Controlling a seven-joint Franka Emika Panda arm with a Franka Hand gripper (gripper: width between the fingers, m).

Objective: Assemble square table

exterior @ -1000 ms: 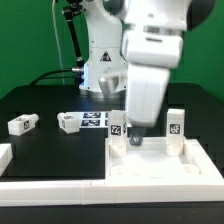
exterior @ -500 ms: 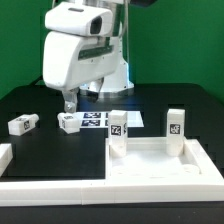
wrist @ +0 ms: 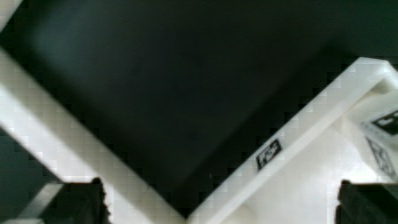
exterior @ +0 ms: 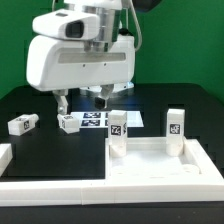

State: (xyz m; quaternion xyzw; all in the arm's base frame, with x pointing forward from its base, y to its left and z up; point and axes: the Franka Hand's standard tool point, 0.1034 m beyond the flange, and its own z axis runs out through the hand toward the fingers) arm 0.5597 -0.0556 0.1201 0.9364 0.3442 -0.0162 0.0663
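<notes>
The square table's top [exterior: 160, 166], a white tray with a raised rim, lies at the exterior view's front right. Two white tagged legs stand upright at its far corners, one [exterior: 118, 125] on the left and one [exterior: 175, 122] on the right. Two more legs [exterior: 22, 124] [exterior: 68, 122] lie loose on the black table at the left. My gripper [exterior: 83, 101] hangs open and empty above the corner where the front rail meets the tray, clear of it. In the wrist view the gripper [wrist: 222, 205] is spread wide over white edges that meet in a V, with a tagged white piece [wrist: 270, 152] beside them.
The marker board [exterior: 96, 119] lies flat between the loose legs and the tray. A long white rail [exterior: 50, 186] runs along the front edge, and another white piece [exterior: 3, 156] sits at the far left. The robot's base [exterior: 112, 72] stands behind.
The arm has lifted off the upright left leg on the tray and swung to the exterior view's left, over the corner where the front rail meets the tray. The jaws stayed open. No part moved.
</notes>
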